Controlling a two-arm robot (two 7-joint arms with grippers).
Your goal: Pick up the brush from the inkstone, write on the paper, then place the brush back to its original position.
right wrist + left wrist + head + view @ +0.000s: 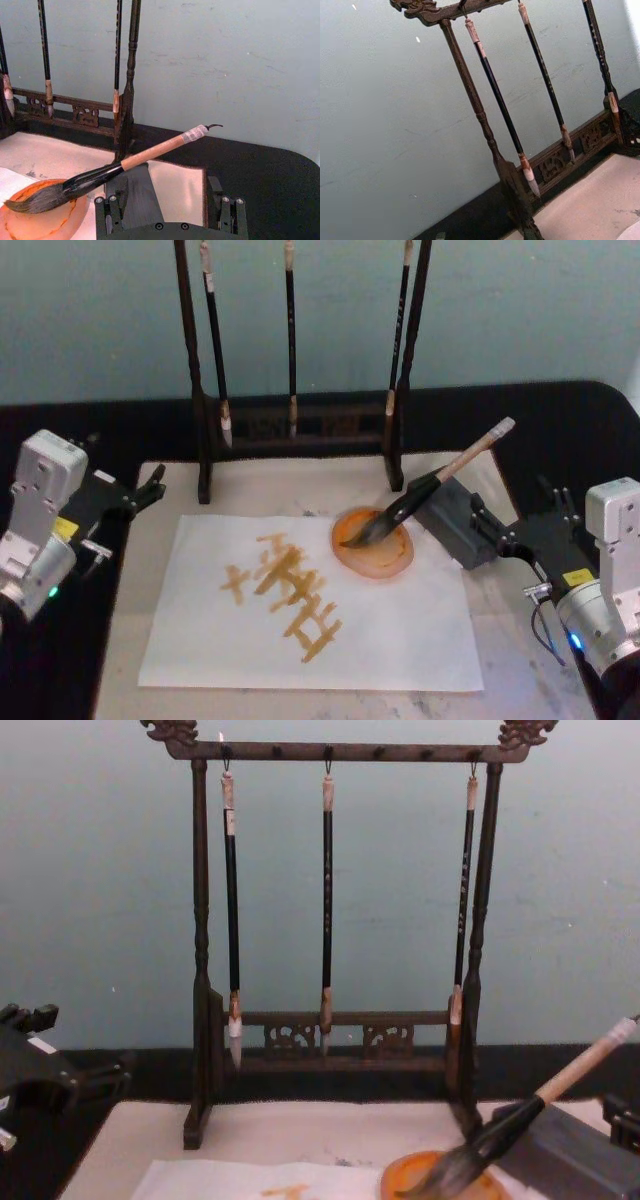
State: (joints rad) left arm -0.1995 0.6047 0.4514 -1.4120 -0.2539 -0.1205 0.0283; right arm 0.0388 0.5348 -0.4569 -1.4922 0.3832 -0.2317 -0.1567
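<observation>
The brush [440, 478] lies slanted, its dark bristles in the round orange inkstone [390, 562] and its pale handle propped on a grey block [452, 518]. The brush [150, 154] and the inkstone [45, 224] show close up in the right wrist view. The white paper [400, 630] lies flat with orange-yellow strokes left of the dish. My right gripper [515, 515] is open just right of the block, its fingers [107, 210] spread to either side of the block's end, below the handle and apart from it. My left gripper [148, 488] rests at the mat's left edge.
A dark wooden rack [300, 425] with three slim hanging brushes [327, 890] stands at the back of the beige felt mat [270, 495]. A black tabletop [560, 430] surrounds the mat, with a pale blue-green wall behind.
</observation>
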